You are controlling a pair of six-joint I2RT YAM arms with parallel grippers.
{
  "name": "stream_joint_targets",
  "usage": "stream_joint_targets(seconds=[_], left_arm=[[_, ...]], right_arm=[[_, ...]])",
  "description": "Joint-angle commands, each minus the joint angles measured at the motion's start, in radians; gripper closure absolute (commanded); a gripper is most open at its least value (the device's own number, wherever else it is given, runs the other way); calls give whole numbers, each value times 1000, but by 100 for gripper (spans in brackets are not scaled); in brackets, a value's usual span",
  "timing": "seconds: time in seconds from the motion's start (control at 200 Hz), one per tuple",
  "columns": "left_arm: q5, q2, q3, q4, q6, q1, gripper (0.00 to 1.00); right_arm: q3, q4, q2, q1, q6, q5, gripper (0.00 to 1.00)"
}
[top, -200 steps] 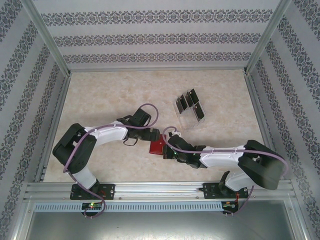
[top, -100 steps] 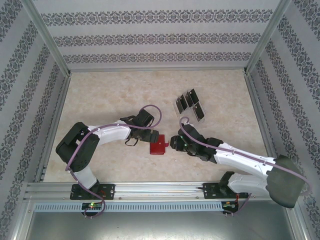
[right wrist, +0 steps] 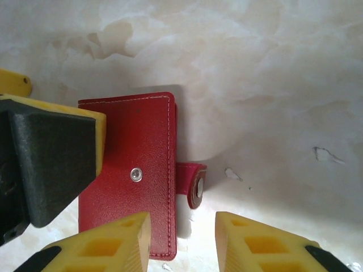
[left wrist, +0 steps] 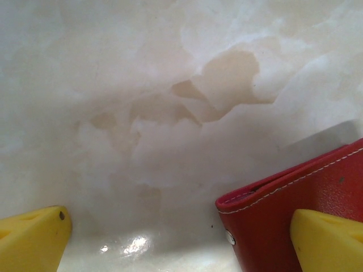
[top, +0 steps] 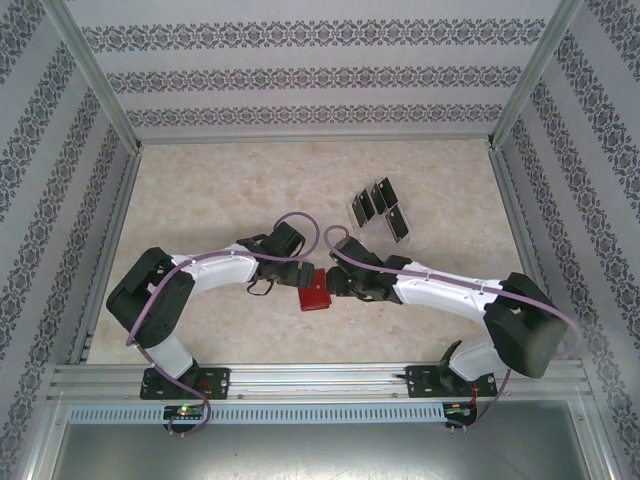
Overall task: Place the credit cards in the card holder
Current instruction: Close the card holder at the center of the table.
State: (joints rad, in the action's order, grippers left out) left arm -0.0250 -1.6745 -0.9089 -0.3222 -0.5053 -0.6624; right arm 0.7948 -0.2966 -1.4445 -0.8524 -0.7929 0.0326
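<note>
- My left gripper (left wrist: pixel 181 243) stands wide open, one finger over the red card holder (left wrist: pixel 295 204) and the other over bare table (left wrist: pixel 142 85).
- My right gripper (right wrist: pixel 182 241) is partly open and grips nothing. Its fingers hang over the holder's edge and its unfastened snap tab (right wrist: pixel 193 184).
- The holder lies closed at mid-table between both grippers.
- Farther back on the right, the black credit cards (top: pixel 378 208) sit clustered, well apart from it.

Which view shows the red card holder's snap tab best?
The right wrist view: the closed card holder lies nearly whole, its snap tab sticking out unfastened. The left wrist view catches one stitched corner; the top external view gives a small red patch.
</note>
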Motion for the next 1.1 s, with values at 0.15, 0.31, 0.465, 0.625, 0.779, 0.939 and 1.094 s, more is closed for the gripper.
stream_joint_targets(seconds=[0.15,0.31,0.465,0.625,0.779,0.939,1.094], left_arm=[[11,-3,45,-19,-49,-13,0],[17,11,67,-15,-68,-18,0],[29,43,100,-9,-95,-25,0],[39,59,113,-11,-104,-26,0],[48,64,111,-21,-102,-26,0],[48,68,112,-17,-103,-26,0],[43,66,111,-13,-104,-27,0]], right_arm=[[68,-81,-57,9,43,7,66],[91,-112,-49,9,56,7,66],[115,-154,-36,14,80,7,67],[128,-185,-22,22,95,5,67],[145,-201,-36,29,107,1,67],[165,-199,-76,30,116,0,70],[190,-199,-110,31,128,-4,72]])
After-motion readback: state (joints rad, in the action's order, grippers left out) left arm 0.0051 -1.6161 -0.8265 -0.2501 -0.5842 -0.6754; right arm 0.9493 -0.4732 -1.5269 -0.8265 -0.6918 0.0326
